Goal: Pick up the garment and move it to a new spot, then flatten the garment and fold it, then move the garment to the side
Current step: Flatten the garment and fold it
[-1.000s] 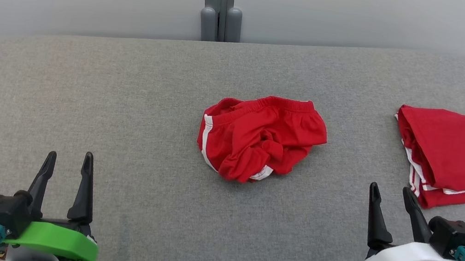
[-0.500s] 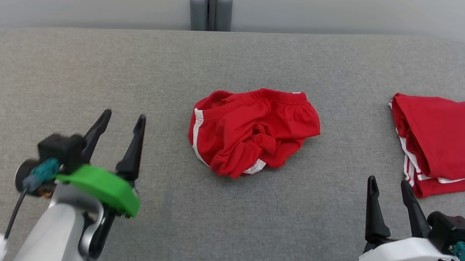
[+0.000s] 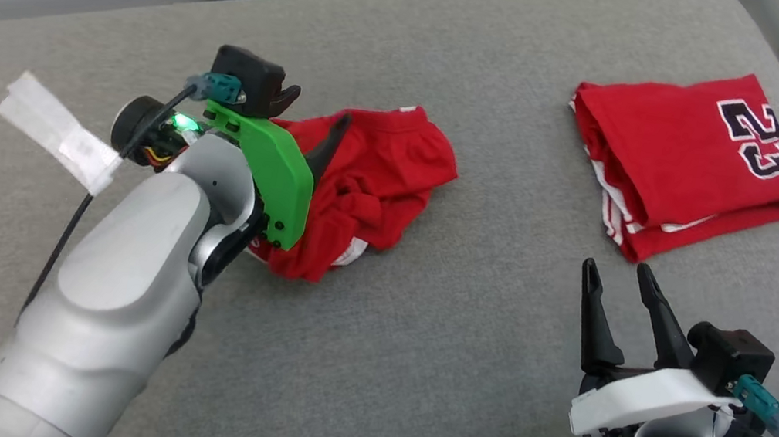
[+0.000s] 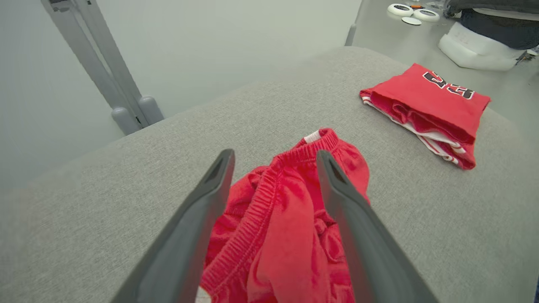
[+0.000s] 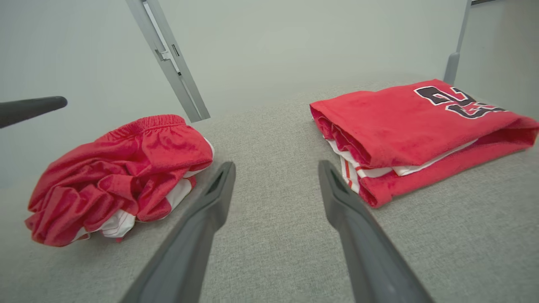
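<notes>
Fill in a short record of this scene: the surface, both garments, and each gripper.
surface: grey padded top
crumpled garment: red shorts, bunched up near the middle
folded garment: red jersey with a number, lying apart from the shorts
left gripper: open, fingers either side of the shorts' waistband, not closed on it
right gripper: open, holding nothing, over bare surface near the jersey

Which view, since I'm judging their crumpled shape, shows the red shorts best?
Right wrist view: the red shorts lie whole and unblocked. In the head view the left arm covers part; the left wrist view crops them.
</notes>
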Tool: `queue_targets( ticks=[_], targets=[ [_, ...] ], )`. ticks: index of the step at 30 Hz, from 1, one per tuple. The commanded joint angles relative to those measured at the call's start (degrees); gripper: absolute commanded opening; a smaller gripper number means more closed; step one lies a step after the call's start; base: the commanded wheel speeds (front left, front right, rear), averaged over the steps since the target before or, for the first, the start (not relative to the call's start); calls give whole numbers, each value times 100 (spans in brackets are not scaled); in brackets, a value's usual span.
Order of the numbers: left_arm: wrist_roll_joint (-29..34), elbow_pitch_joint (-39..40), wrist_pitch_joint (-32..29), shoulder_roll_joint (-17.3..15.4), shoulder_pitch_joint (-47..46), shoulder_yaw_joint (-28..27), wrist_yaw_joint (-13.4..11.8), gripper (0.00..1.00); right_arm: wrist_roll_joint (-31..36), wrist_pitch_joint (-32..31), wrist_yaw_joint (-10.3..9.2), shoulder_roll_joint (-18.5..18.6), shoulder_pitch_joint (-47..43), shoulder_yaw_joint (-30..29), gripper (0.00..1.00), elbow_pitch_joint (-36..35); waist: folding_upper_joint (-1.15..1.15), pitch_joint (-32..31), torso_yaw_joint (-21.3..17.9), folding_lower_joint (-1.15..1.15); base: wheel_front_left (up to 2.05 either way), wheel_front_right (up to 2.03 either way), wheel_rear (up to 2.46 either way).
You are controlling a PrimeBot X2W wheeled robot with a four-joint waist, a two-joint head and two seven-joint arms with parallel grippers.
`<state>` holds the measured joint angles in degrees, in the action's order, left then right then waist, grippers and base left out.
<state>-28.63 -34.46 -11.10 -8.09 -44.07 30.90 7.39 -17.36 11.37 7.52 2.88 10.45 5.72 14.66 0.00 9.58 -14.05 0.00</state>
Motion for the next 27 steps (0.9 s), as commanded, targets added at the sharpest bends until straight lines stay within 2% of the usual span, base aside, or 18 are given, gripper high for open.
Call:
queue_targets(
  ticks=[1, 6, 10, 15, 21, 25, 26, 27],
  targets=[
    [7, -70, -109, -177, -225, 214, 12, 100, -48, 68, -6, 3, 118, 29, 100, 41, 0, 498, -678, 0, 0, 0, 0],
    [-202, -286, -483, -551, -690, 1067, 11, 100, -168, 204, -6, 0, 183, 87, 100, 182, 0, 681, -1105, 0, 0, 0, 0],
    [-493, -461, -708, -667, -965, 1338, 6, 100, -229, 271, -6, -1, 190, 118, 100, 278, 0, 770, -1251, 0, 0, 0, 0],
    [-737, -737, -1005, -583, -1254, 1462, 5, 100, -245, 321, -6, 0, 219, 154, 100, 356, 0, 780, -1298, 0, 0, 0, 0],
    [-1006, -1108, -1697, -403, -1434, 1610, 6, 100, -254, 346, -6, 1, 300, 235, 100, 408, 0, 733, -1307, 0, 0, 0, 0],
    [-1100, -1209, -2080, -187, -1321, 1787, 1, 100, -215, 354, -6, 1, 290, 198, 100, 435, 0, 694, -1251, 0, 0, 0, 0],
    [-1174, -1175, -2115, -127, -1263, 1820, 2, 83, -206, 355, -6, 1, 287, 189, 100, 436, 0, 688, -1235, 0, 0, 0, 0],
    [-1241, -1104, -2117, -79, -1219, 1872, 2, 21, -199, 357, -6, 2, 285, 180, 100, 439, 0, 685, -1218, 0, 0, 0, 0]
  ],
)
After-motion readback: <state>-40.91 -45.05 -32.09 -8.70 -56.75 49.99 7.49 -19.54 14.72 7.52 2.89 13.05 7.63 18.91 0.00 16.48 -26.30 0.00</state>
